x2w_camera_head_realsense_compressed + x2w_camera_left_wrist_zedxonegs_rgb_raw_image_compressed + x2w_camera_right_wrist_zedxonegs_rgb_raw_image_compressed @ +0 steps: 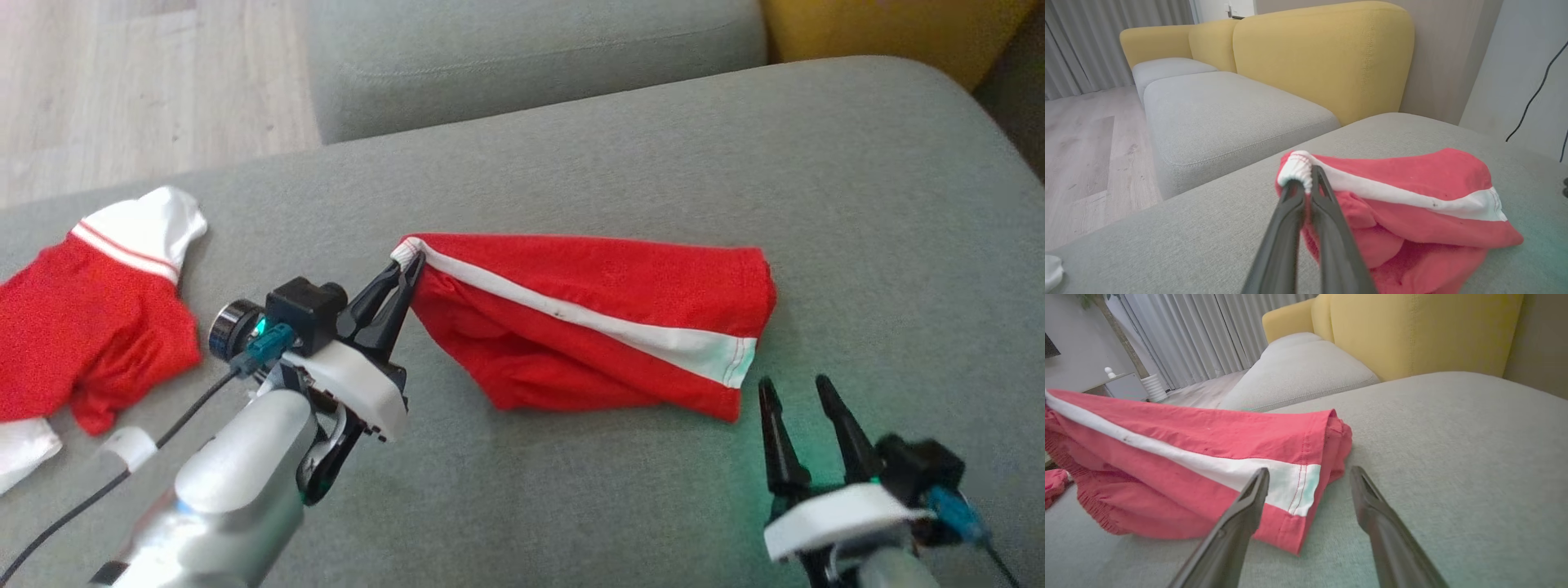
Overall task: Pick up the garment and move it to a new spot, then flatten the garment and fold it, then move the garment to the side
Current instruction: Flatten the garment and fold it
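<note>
The garment [620, 278] is red with a white stripe [588, 317] along its length, loosely bunched and doubled over, with gathers along the lower edge. It lies mid-cushion [571, 490]. The left tool [411, 269] is clamped on its white corner at the left end. The right tool [796, 385] stands with fingers spread, just beside the hem at the right end. Bare cushion lies in front and to the right. A second garment [90, 327] sits well apart on the left, and the floor [122, 82] lies past the far-left edge.
</note>
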Robot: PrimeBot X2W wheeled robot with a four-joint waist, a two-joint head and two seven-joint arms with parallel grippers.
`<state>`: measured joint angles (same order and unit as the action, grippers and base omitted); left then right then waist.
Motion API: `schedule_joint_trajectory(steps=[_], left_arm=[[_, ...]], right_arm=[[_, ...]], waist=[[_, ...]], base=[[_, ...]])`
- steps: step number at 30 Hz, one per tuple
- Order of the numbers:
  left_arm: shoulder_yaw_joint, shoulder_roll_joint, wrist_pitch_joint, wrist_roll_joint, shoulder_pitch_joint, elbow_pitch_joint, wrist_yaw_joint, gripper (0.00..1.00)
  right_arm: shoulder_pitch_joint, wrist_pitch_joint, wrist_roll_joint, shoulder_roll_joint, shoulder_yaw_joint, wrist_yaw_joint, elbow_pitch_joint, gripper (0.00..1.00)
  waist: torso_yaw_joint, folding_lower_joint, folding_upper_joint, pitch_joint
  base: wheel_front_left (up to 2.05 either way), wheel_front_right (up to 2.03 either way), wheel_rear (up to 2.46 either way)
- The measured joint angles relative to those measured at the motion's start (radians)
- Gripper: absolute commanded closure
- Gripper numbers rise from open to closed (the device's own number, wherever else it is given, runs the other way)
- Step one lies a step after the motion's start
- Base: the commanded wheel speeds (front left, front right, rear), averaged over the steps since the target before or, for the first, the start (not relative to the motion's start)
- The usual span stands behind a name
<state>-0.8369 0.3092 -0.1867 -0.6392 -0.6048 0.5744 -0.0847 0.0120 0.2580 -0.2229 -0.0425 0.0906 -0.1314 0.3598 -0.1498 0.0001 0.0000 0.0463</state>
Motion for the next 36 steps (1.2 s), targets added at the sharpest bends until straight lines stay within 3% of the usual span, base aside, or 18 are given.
schedule_joint_trajectory(steps=[12,21,23,24,25,26,27,29,31,36], left_arm=[[-0.003,0.001,0.009,-0.004,0.001,-0.043,0.023,1.00],[-0.008,0.001,0.010,-0.004,0.001,-0.051,0.024,1.00],[-0.008,0.001,0.010,-0.004,0.001,-0.051,0.024,1.00],[-0.008,0.001,0.010,-0.004,0.001,-0.051,0.025,1.00],[-0.008,0.001,0.010,-0.004,0.001,-0.051,0.029,1.00],[-0.008,0.001,0.010,-0.004,0.001,-0.051,0.032,1.00],[-0.008,0.001,0.010,-0.004,0.001,-0.051,0.032,1.00],[-0.008,0.002,0.009,-0.010,0.001,-0.051,0.033,1.00],[-0.008,0.002,0.009,-0.012,0.001,-0.051,0.033,1.00],[-0.008,0.003,0.009,-0.014,0.002,-0.051,0.039,1.00]], right_arm=[[-0.211,0.000,-0.186,-0.004,0.091,0.000,0.295,0.00],[-0.253,0.000,-0.259,-0.006,0.118,0.000,0.356,0.00],[-0.254,0.000,-0.282,-0.006,0.137,0.000,0.359,0.09],[-0.254,0.000,-0.291,-0.006,0.144,0.000,0.360,0.21],[-0.254,0.000,-0.298,-0.007,0.149,0.000,0.360,0.46],[-0.254,0.000,-0.300,-0.009,0.152,0.000,0.359,0.55],[-0.254,0.000,-0.300,-0.011,0.153,0.000,0.357,0.55],[-0.254,0.000,-0.299,-0.017,0.152,0.000,0.346,0.72],[-0.253,0.000,-0.299,-0.019,0.152,0.000,0.333,0.99],[-0.250,0.000,-0.296,-0.027,0.164,0.000,0.304,1.00]], waist=[[0.047,-0.0001,0.0000,0.029],[0.064,-0.0001,0.0000,0.049],[0.065,-0.0001,0.0000,0.048],[0.066,-0.0001,0.0000,0.047],[0.066,-0.0001,0.0000,0.046],[0.067,-0.0001,0.0000,0.043],[0.067,-0.0001,0.0000,0.041],[0.066,-0.0001,0.0000,0.035],[0.065,-0.0001,0.0000,0.031],[0.062,-0.0002,0.0000,0.017]], base=[[0.00,0.00,0.00],[0.00,0.00,0.00],[0.00,0.00,0.00],[0.00,0.00,0.00],[0.00,0.00,0.00],[0.00,0.00,0.00],[0.00,0.00,0.00],[0.00,0.00,0.00],[0.00,0.00,0.00],[0.00,0.00,0.00]])
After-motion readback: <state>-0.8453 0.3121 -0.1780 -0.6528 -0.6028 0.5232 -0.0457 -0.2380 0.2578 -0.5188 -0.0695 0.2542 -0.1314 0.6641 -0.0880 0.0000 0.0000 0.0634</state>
